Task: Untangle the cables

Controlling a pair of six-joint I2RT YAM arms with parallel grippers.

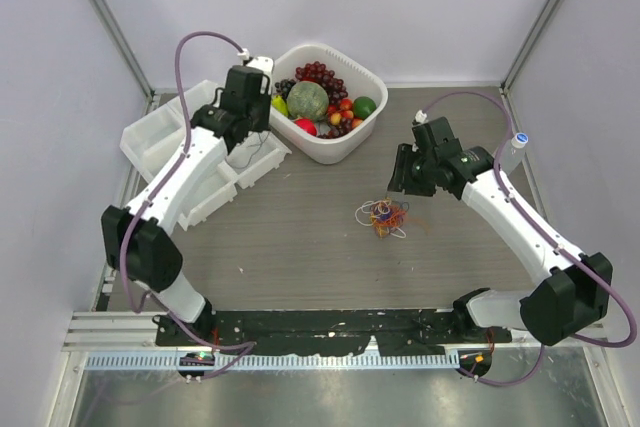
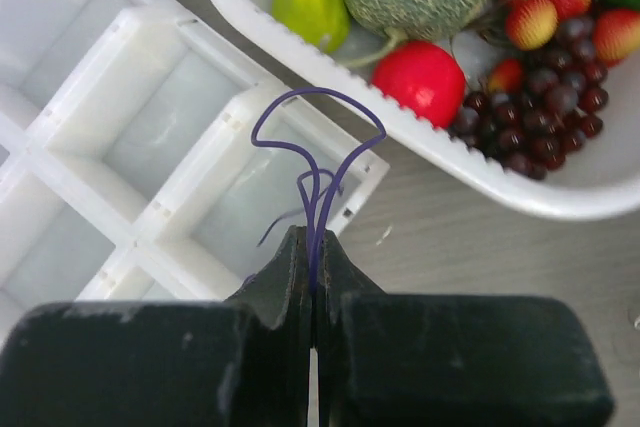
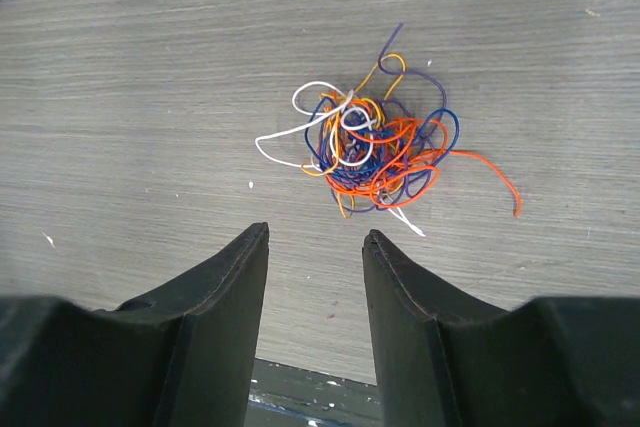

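A tangle of thin cables point(image 1: 384, 216), orange, white, yellow, blue and purple, lies on the wooden table right of centre; in the right wrist view the cables point(image 3: 375, 152) sit just beyond my fingertips. My right gripper point(image 3: 316, 237) hovers open and empty over the table beside the tangle, seen from above as the right gripper point(image 1: 405, 182). My left gripper point(image 2: 313, 242) is shut on a single purple cable point(image 2: 318, 137), whose loop sticks out past the fingertips over a white compartment tray point(image 2: 150, 117). From above, the left gripper point(image 1: 243, 140) hangs over that tray's right end.
The white compartment tray point(image 1: 160, 142) stands at the back left. A white basket point(image 1: 375, 82) of toy fruit stands at the back centre, its rim point(image 2: 480, 162) close to my left gripper. A small bottle point(image 1: 517, 142) stands at the right edge.
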